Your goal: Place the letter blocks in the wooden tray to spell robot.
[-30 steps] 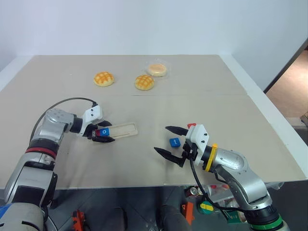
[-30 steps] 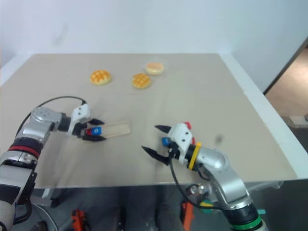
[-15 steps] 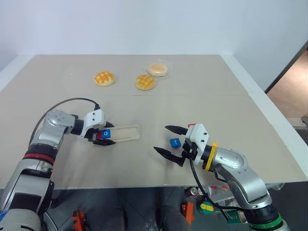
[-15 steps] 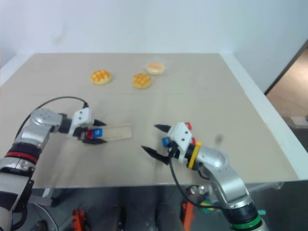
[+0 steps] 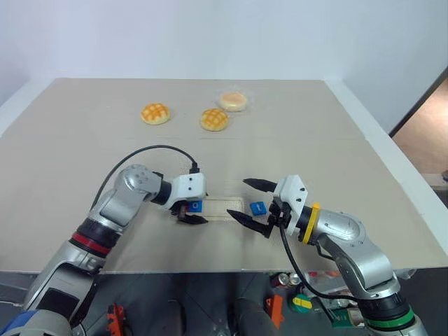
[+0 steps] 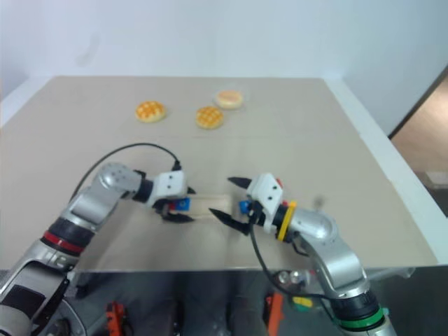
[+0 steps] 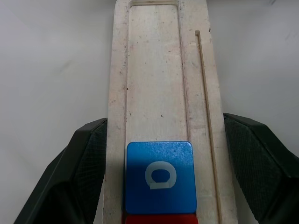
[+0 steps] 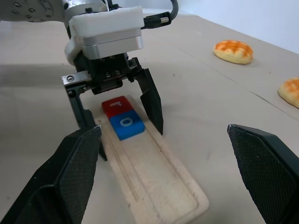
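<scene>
The wooden tray (image 5: 222, 208) lies near the table's front edge with a red r block (image 8: 115, 105) and a blue o block (image 7: 159, 176) side by side at its left end. My left gripper (image 5: 195, 211) is shut on that end of the tray, one finger on each long side. The tray's right end reaches in between the fingers of my right gripper (image 5: 238, 197). That gripper is open and level just above the table. A loose blue letter block (image 5: 257, 207) lies on the table between those fingers, close to the palm.
Two golden buns (image 5: 155, 113) (image 5: 214, 119) and a paler one (image 5: 233, 101) sit at the back of the table. The table's front edge (image 5: 210, 269) runs just below both grippers.
My left gripper has slid the tray, with its two blocks, to the right until its end lies between the right gripper's fingers. The right gripper has kept still and open.
</scene>
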{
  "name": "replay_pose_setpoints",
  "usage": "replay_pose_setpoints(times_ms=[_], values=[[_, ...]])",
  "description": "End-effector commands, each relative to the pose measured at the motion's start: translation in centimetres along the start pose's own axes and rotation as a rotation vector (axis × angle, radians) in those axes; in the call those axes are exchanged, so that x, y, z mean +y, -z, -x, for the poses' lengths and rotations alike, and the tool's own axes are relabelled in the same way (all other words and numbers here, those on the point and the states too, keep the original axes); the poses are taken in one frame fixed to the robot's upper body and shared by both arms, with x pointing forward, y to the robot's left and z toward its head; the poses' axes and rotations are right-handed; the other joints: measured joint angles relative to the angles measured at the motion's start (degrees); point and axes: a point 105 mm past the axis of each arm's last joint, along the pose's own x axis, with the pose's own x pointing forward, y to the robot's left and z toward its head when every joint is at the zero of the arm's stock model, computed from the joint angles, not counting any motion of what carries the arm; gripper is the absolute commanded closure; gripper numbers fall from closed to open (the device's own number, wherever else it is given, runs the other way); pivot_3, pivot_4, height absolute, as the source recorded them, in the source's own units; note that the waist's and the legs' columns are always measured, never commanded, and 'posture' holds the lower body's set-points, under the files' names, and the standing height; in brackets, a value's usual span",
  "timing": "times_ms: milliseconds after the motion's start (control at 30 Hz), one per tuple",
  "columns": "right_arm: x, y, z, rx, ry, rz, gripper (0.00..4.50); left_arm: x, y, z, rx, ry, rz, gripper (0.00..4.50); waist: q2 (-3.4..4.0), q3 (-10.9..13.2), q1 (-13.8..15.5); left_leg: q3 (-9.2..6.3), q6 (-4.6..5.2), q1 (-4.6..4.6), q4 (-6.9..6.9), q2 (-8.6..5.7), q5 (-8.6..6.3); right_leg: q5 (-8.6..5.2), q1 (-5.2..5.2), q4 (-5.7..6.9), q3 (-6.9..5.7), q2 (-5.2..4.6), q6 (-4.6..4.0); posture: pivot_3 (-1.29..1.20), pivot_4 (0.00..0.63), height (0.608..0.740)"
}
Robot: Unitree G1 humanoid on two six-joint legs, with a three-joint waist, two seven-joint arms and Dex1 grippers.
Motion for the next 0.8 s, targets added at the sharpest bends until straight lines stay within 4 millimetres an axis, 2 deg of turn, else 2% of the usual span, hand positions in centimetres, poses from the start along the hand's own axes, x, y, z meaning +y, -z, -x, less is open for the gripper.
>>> replay_pose_setpoints(times_ms=[33, 300, 633, 700, 733, 800], values=[[-0.3, -0.8, 0.2, -0.027, 0.015, 0.027, 0.0, -0.5, 0.2, -1.0, 0.041, 0.021, -0.01, 1.3, 0.0, 0.0, -0.03, -0.01, 0.0, 0.01, -0.01, 0.01, 0.0, 0.0, 0.0, 0.0, -0.01, 0.01, -0.01, 0.0, 0.15, 0.74], [-0.1, -0.6, 0.4, -0.022, 0.023, 0.021, 0.0, 0.4, 0.9, -1.1, 0.073, -0.037, 0.046, 1.3, 0.0, 0.0, 0.04, -0.04, 0.0, 0.03, 0.05, -0.09, 0.0, 0.0, 0.1, 0.0, 0.01, -0.07, 0.03, 0.0, 0.15, 0.74], [-0.5, -0.6, 0.4, -0.023, 0.026, 0.021, 0.0, 0.1, 0.7, -1.6, 0.058, 0.0, 0.063, 1.3, 0.0, 0.0, 0.06, -0.03, 0.02, 0.06, 0.13, -0.17, 0.08, -0.06, 0.18, -0.01, 0.14, -0.08, -0.11, 0.0, 0.15, 0.74], [-0.7, -0.6, 0.5, -0.024, 0.034, 0.016, 0.0, 0.3, 0.5, -1.5, 0.041, -0.012, 0.068, 0.26, 0.0, 0.0, 0.07, -0.03, 0.02, 0.06, 0.13, -0.18, 0.08, -0.06, 0.19, -0.01, 0.14, -0.1, -0.11, 0.0, 0.15, 0.74], [-0.8, -0.7, 0.6, -0.025, 0.037, 0.013, 0.0, 0.2, 0.5, -1.3, 0.037, -0.009, 0.068, 0.02, 0.0, 0.0, 0.07, -0.03, 0.02, 0.05, 0.13, -0.18, 0.08, -0.06, 0.19, -0.01, 0.14, -0.1, -0.11, 0.0, 0.15, 0.74], [-1.1, -0.8, 0.8, -0.026, 0.042, 0.012, 0.0, 0.4, 0.0, -0.8, 0.017, -0.015, 0.057, 0.02, 0.0, 0.0, 0.04, -0.02, 0.02, 0.05, 0.12, -0.18, 0.08, -0.06, 0.18, -0.01, 0.15, -0.1, -0.1, 0.0, 0.15, 0.74]])
